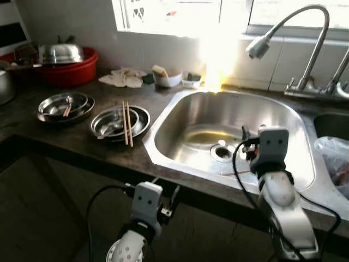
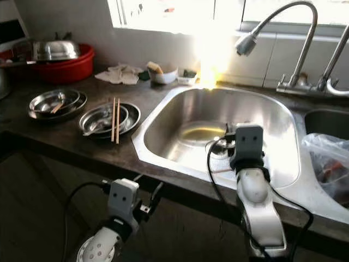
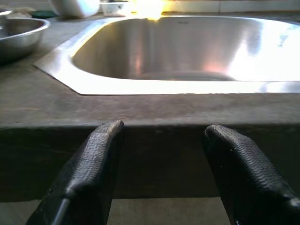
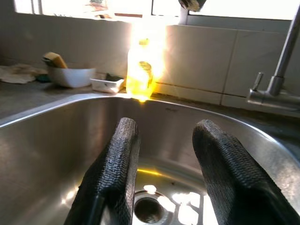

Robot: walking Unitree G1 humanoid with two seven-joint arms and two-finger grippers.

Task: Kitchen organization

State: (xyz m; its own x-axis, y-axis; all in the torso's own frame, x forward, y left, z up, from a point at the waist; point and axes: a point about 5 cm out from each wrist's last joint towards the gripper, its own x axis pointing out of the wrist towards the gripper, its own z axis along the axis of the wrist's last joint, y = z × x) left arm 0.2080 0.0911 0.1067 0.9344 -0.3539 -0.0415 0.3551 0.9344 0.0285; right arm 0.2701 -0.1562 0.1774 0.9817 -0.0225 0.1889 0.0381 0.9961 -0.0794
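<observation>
Two wooden chopsticks (image 1: 127,123) lie across a stack of steel plates (image 1: 139,121) on the dark counter, left of the steel sink (image 1: 234,112). A second stack of steel plates (image 1: 64,106) sits further left with a small utensil in it. My right gripper (image 4: 164,127) hangs open and holds nothing over the sink, above the drain (image 4: 149,206). Below the counter's front edge, level with the sink's left corner, my left gripper (image 3: 161,133) is open with nothing between its fingers.
A red basin (image 1: 73,72) with a steel lid (image 1: 60,53) stands at the back left. Cloths (image 1: 124,78), a white bowl (image 1: 167,79) and a yellow bottle (image 4: 144,70) line the window wall. A faucet (image 1: 305,33) arches over the sink. A plastic bag (image 1: 334,155) lies at the right.
</observation>
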